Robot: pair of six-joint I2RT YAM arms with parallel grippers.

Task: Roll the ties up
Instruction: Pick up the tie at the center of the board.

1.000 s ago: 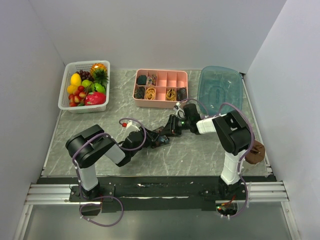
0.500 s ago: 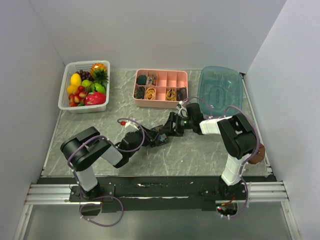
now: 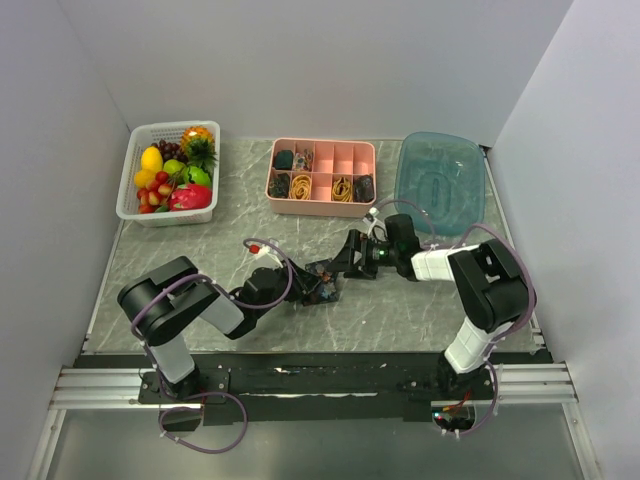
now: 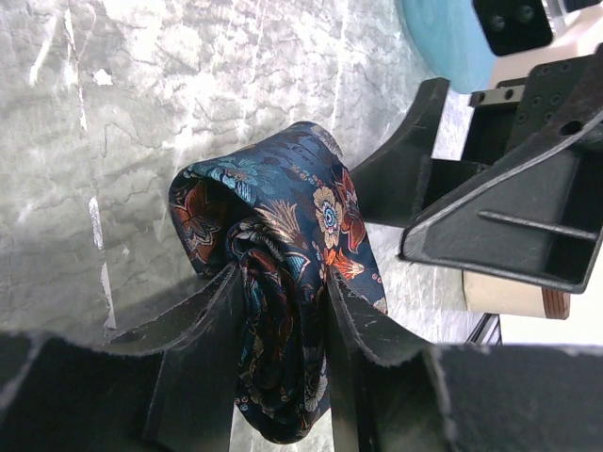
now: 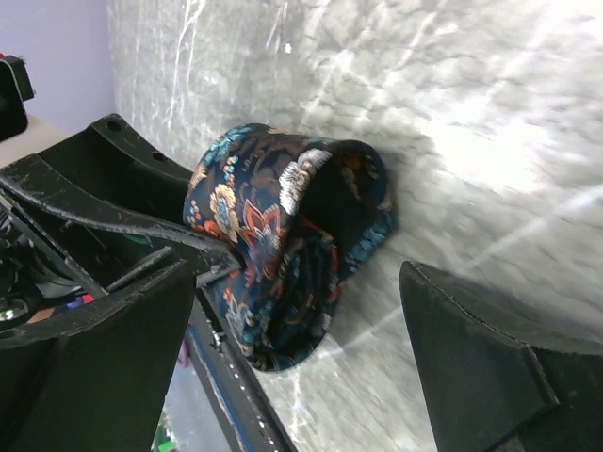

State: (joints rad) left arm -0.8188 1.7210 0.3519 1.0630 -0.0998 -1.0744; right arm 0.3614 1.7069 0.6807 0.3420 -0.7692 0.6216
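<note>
A rolled tie [image 3: 323, 284], dark navy with red, blue and tan paisley, lies on the marble table in the middle. My left gripper [image 3: 314, 287] is shut on it; in the left wrist view both fingers [image 4: 212, 311] press the roll [image 4: 283, 235] from either side, its loose outer loop sticking out ahead. My right gripper [image 3: 347, 262] stands open just right of the roll. In the right wrist view its wide-apart fingers [image 5: 443, 320] do not touch the tie [image 5: 273, 235]. More rolled ties [image 3: 284, 159] sit in the pink tray.
The pink compartment tray [image 3: 355, 155] at the back also holds yellow looped bands [image 3: 301, 186]. A blue tub [image 3: 438, 175] stands back right and a white fruit basket [image 3: 168, 170] back left. A brown object [image 3: 512, 305] lies at the right table edge.
My right gripper has opened wide, let go of the roll and drawn back to the right. The left gripper has kept its hold and shifted slightly toward me.
</note>
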